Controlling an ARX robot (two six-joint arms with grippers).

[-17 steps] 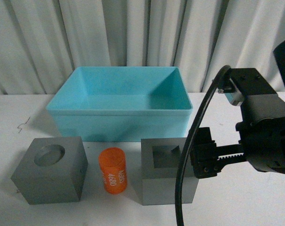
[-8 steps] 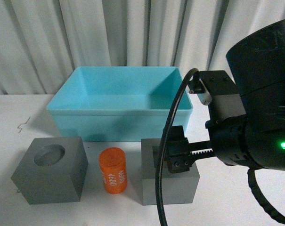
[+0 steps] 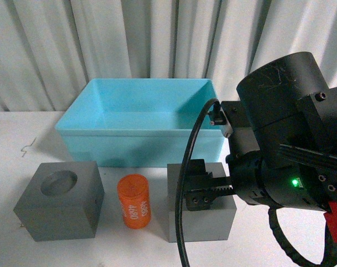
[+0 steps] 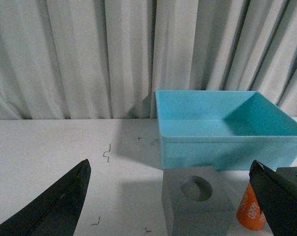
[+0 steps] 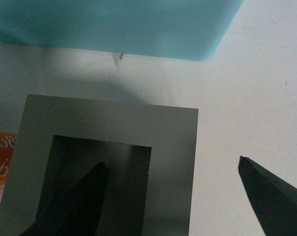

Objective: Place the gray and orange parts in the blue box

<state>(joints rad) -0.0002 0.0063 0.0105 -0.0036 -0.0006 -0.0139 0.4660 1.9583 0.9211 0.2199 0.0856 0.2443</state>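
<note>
Front view: the right pincer hovers over the square-recess gray cube, lower centre of frame, just in front of the blue box. The orange cylinder and round-recess gray cube sit lower left.

Left wrist view: the left pincer gapes wide, empty.

Right wrist view: jaws wide, one finger in the matte recess, the other outside over the tabletop. Pinched by one wall only, the cube could well tilt or slip.
</note>
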